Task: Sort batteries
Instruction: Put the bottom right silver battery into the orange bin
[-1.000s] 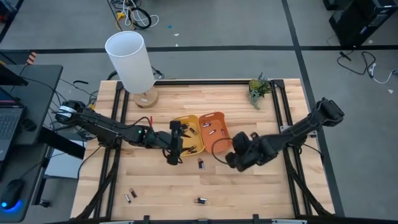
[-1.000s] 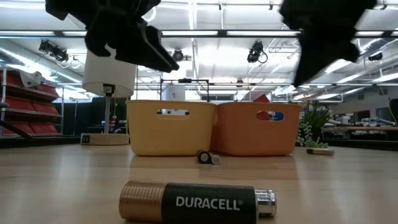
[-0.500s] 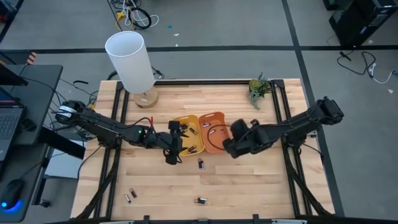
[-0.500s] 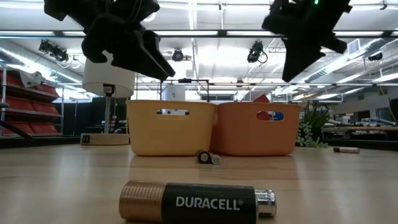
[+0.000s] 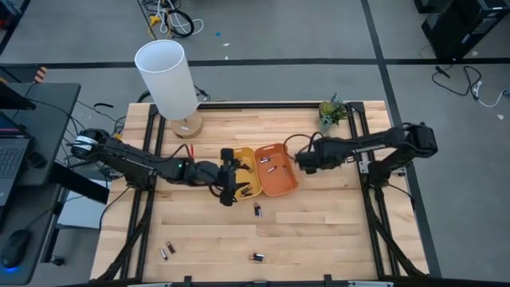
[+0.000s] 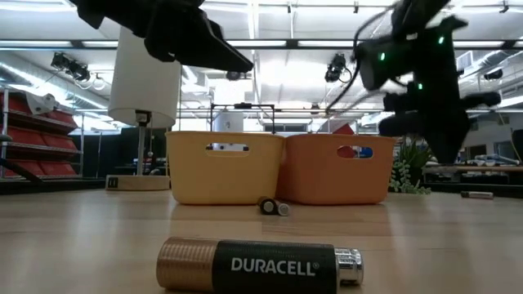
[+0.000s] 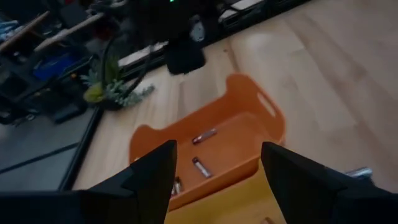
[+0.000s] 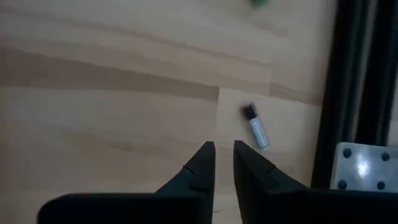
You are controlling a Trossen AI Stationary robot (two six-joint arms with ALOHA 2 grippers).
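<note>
Swung right since earlier, the right pincer (image 5: 304, 159) hovers beside the orange tray (image 5: 280, 182), fingers narrowly parted, empty; left pincer (image 5: 234, 185) released over the yellow tray (image 5: 249, 153).

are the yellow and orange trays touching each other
Touching. In the low view the yellow tray and the orange tray meet at their upper rims with no gap; the high view also shows them pressed side by side.

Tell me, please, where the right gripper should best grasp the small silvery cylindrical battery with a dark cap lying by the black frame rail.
Probably mid-barrel, from straight above, closing across its short width. The small silvery cylindrical battery lies flat on the wooden table, clear of the black frame rail, so both long sides look free.
</note>
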